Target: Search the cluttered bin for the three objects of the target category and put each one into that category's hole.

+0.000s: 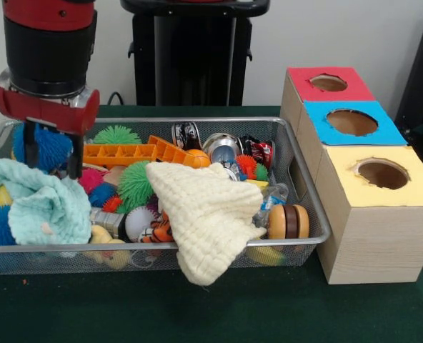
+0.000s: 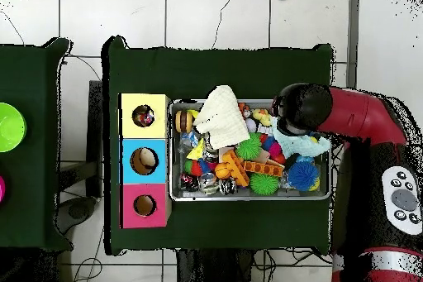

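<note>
- Gripper [image 1: 52, 156] hangs over bin's left end in front view, fingers spread apart, empty, tips just above the pale teal cloth [image 1: 36, 200].
- Wire bin [image 1: 308, 196] is packed: spiky balls, crushed cans, an orange plastic piece [image 1: 136, 151], toy hamburger.
- Cream knit cloth [image 1: 208, 214] droops over bin's front rim.
- Box w/ 3 holes sits beside bin: red [image 1: 329, 83], blue [image 1: 351, 122], yellow [image 1: 383, 174].
- Can't tell target category.

Camera layout: two fixed views.
Front view: close and low across the table, facing the wire bin [image 1: 308, 187] and hole boxes [image 1: 369, 207]. Overhead view: high, straight down, showing table and floor; both share bin [image 2: 175, 150] and boxes [image 2: 125, 160].
</note>
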{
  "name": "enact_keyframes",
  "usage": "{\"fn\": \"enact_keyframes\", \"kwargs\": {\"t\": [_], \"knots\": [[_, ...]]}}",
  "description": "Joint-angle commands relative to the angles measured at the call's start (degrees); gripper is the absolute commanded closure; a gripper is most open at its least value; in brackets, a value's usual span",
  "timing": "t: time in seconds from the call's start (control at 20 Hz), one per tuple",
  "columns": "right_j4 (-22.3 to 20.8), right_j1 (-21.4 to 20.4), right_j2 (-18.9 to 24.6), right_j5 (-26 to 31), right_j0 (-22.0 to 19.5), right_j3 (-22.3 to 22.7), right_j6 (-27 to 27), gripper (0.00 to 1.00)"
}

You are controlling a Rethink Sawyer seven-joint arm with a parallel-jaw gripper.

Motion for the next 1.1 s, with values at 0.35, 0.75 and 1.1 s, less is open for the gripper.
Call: {"fn": "enact_keyframes", "kwargs": {"t": [0.35, 0.75, 1.1], "knots": [[-2.2, 5.5, 2.3, 0.6, -1.2, 5.2, -4.3, 0.0], [-6.7, 5.7, 0.0, -0.6, 0.3, 1.7, -5.8, 0.0], [-8.5, 10.0, 0.6, -1.6, -0.5, -1.5, -4.8, 0.0]]}}
